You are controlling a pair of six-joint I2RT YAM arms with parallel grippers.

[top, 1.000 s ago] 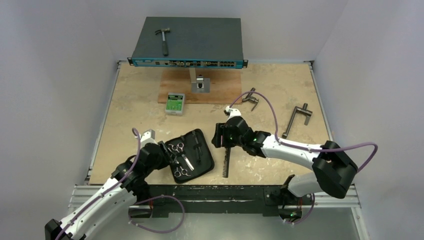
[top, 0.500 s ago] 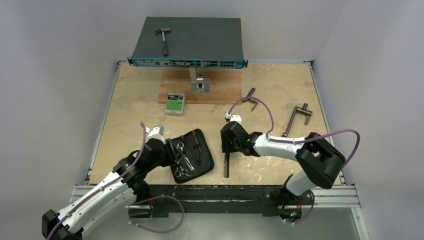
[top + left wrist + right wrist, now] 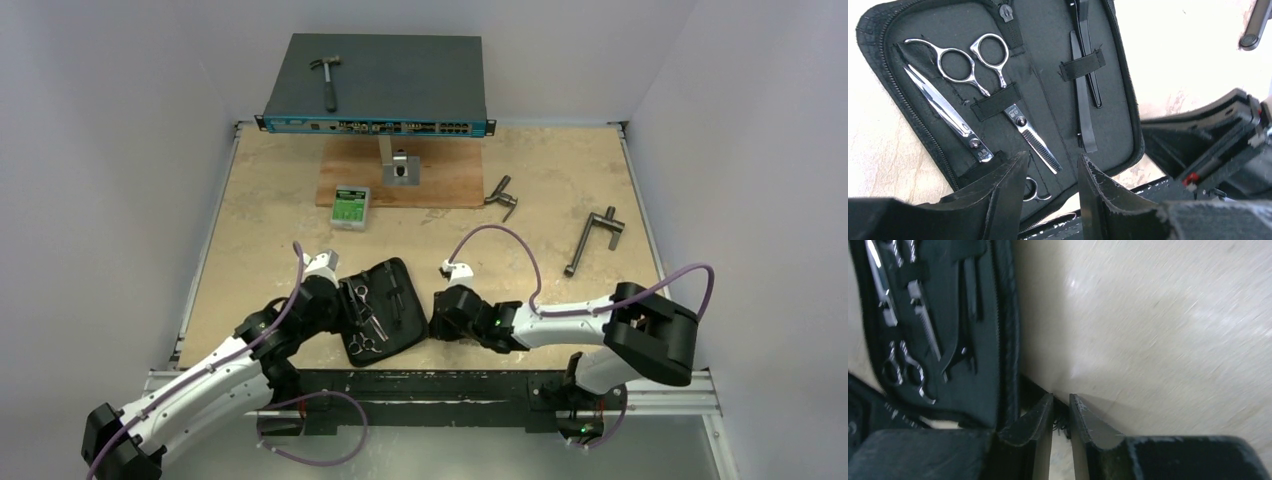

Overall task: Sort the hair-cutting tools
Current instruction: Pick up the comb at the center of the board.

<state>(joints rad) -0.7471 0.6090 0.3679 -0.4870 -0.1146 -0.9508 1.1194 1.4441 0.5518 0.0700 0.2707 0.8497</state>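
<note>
An open black case (image 3: 400, 290) lies near the front edge. In the left wrist view two silver scissors (image 3: 990, 50) (image 3: 943, 110) and slim black hair clips (image 3: 1083, 100) sit strapped in the case (image 3: 1043, 75). My left gripper (image 3: 1053, 167) hovers open over the case's near edge, with nothing between its fingers; from above the left gripper (image 3: 340, 300) is at the case's left side. Just right of the case, my right gripper (image 3: 440, 315) is low on the table and covers the black comb. The right gripper (image 3: 1061, 402) has its jaws narrowed on the comb (image 3: 1062, 421), whose teeth show between them.
A hammer (image 3: 326, 80) lies on a network switch (image 3: 376, 85) at the back. A green box (image 3: 350, 206) and a metal bracket (image 3: 402, 168) sit mid-table. Two grey T-handle tools (image 3: 592, 238) (image 3: 502, 194) lie to the right. The right arm (image 3: 1213, 145) crowds the case's right edge.
My right gripper came down and toward the near edge, along the comb to beside the case, and its jaws narrowed onto the comb. The left gripper edged slightly further over the case.
</note>
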